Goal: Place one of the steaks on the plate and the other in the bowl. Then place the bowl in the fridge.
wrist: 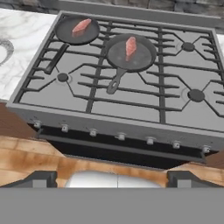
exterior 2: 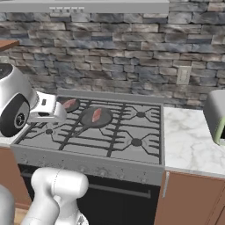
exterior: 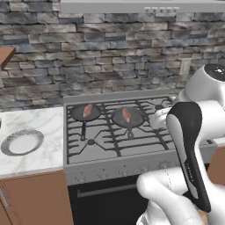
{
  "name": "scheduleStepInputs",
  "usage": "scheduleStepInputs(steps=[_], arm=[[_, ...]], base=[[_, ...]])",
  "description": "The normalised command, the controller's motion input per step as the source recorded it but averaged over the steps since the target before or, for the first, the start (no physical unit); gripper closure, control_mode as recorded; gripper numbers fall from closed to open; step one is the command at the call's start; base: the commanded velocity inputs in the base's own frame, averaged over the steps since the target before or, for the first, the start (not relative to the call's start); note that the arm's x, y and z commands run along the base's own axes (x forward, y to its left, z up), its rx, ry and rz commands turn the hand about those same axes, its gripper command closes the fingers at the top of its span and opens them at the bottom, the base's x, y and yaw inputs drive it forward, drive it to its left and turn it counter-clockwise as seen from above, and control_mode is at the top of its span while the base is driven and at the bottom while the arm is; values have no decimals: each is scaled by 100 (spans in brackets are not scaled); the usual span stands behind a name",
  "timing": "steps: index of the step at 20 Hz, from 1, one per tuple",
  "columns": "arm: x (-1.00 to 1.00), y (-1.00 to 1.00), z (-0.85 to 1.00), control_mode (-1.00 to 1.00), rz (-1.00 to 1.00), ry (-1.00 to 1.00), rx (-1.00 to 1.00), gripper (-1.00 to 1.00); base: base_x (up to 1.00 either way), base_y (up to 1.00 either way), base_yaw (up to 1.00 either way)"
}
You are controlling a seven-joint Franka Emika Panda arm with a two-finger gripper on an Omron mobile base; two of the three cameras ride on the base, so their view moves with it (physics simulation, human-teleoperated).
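While the gripper [wrist: 111,178] hangs in front of the stove [wrist: 131,118] with its two dark fingertips [wrist: 41,178] spread wide and nothing between them, both steaks sit in dark frying pans on the grates. One steak [wrist: 82,26] lies in the rear-left pan [wrist: 77,30]; the other steak [wrist: 130,47] lies in a pan [wrist: 131,53] nearer the middle. The plate [exterior: 22,142] rests on the marble counter [exterior: 26,154] left of the stove, well apart from the pans. A stone wall [exterior: 110,57] rises behind.
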Motion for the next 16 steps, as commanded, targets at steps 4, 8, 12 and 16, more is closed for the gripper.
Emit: scheduleStepInputs(steps=[4,8,12,16], arm=[[0,0,0,100,0,0,0,-100],[0,0,0,100,0,0,0,-100],[0,0,0,100,0,0,0,-100],[0,0,0,100,0,0,0,-100]], base=[[12,37,0],[23,29,0],[0,76,0],[5,57,0]])
